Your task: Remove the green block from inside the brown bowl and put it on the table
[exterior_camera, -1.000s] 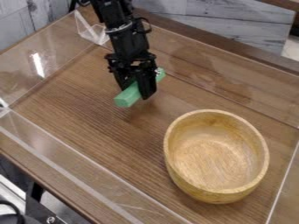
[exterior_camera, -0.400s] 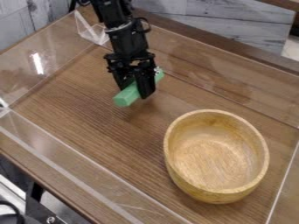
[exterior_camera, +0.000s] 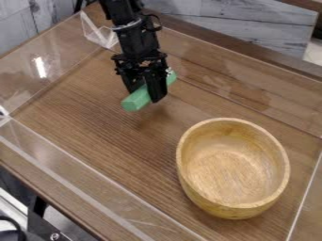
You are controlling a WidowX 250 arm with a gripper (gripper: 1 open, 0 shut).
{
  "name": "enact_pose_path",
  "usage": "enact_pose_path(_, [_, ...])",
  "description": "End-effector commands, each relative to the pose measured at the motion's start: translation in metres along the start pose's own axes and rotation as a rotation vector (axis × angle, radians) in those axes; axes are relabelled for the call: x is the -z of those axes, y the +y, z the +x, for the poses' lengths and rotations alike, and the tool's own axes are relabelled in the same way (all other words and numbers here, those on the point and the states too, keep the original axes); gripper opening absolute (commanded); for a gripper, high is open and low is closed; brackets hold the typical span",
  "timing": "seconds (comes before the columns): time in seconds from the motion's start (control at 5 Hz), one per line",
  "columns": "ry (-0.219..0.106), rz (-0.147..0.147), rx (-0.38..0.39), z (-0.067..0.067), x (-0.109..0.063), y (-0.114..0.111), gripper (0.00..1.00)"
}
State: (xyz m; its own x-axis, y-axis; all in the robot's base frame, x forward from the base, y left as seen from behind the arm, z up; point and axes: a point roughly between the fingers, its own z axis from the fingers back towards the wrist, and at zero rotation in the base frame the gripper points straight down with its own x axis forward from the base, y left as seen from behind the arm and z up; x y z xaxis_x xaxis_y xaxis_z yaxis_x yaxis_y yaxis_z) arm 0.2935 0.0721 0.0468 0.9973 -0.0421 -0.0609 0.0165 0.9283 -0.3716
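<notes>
Black pincer point(exterior_camera: 147, 87) on the robot arm points down and squeezes the small flat bright-green block point(exterior_camera: 141, 97) between its two fingers. The block sits right under the fingers, tilted, with its long side slanting down toward the left, and its low end looks very near or just on the wide brown wood-grain tabletop point(exterior_camera: 94, 141). The round light tan wooden bowl point(exterior_camera: 233, 168) is empty and lies well apart, down to the right. Bare wood lies all around the block. The clear wall at the back is near but not touching. The next move is probably just to let go.
</notes>
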Motion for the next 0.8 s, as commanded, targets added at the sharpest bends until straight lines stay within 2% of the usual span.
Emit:
enact_pose_path(0.0, [-0.046, 0.023, 0.008, 0.0087, -0.0169, 0.0031, 0.00])
enact_pose_path(0.6, [-0.030, 0.014, 0.000, 0.0101, -0.0182, 0.0049, 0.00])
